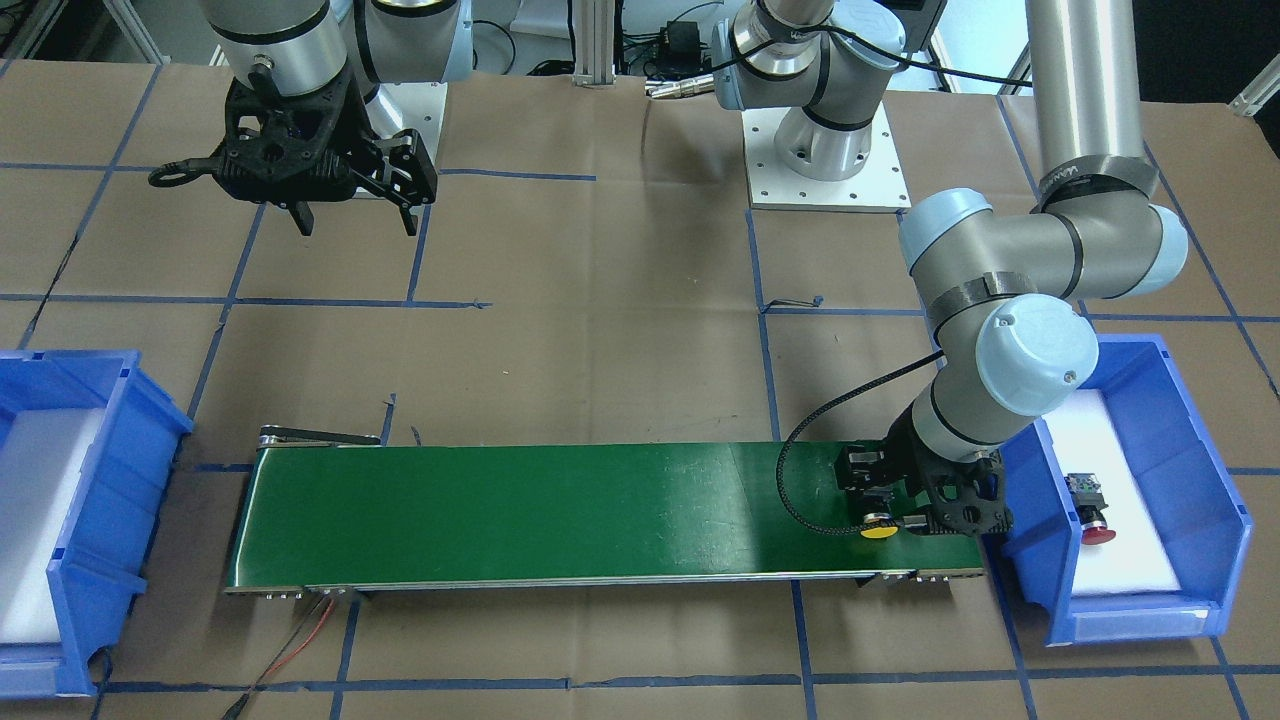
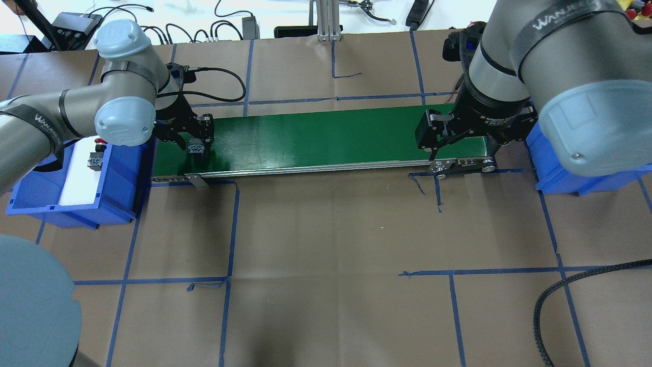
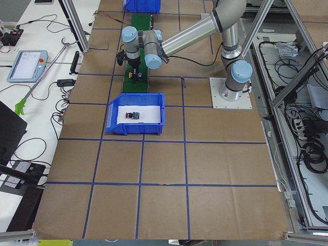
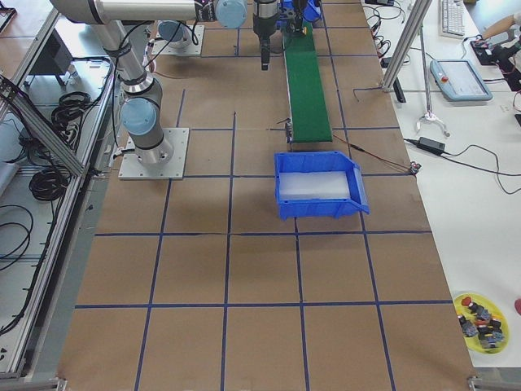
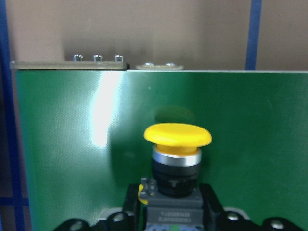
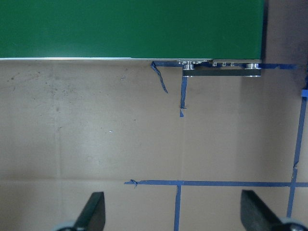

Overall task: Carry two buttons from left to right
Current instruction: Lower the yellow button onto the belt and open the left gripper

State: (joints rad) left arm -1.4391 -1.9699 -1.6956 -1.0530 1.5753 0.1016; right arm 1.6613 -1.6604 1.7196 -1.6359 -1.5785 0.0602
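**Left gripper point(image 2: 196, 143) opens around the yellow button at the belt's left end**

The left gripper is opening its two fingers around the black-and-grey switch body of the yellow button point(image 5: 177, 139). The mushroom cap juts out past the fingertips. Gripper and button are low over the green conveyor belt point(image 2: 316, 136), close to its left end. The cap points toward the belt's far edge, the one away from the robot's base. The cap throws a faint shadow on the green surface. Whether the button touches the belt cannot be told.

The red button point(image 1: 1093, 512) lies on the white foam liner inside the left blue bin point(image 1: 1218, 520), just beyond that end of the belt, with nothing gripping it.

The right gripper point(image 1: 357, 226) hangs with its fingers spread wide and nothing between them. It is above the brown paper tabletop point(image 1: 600, 350), on the robot's side of the belt near its right end. The wrist view shows bare paper and blue tape lines between the two fingertips. The right blue bin point(image 1: 125, 440) sits past the belt's right end, and only white foam shows in it.
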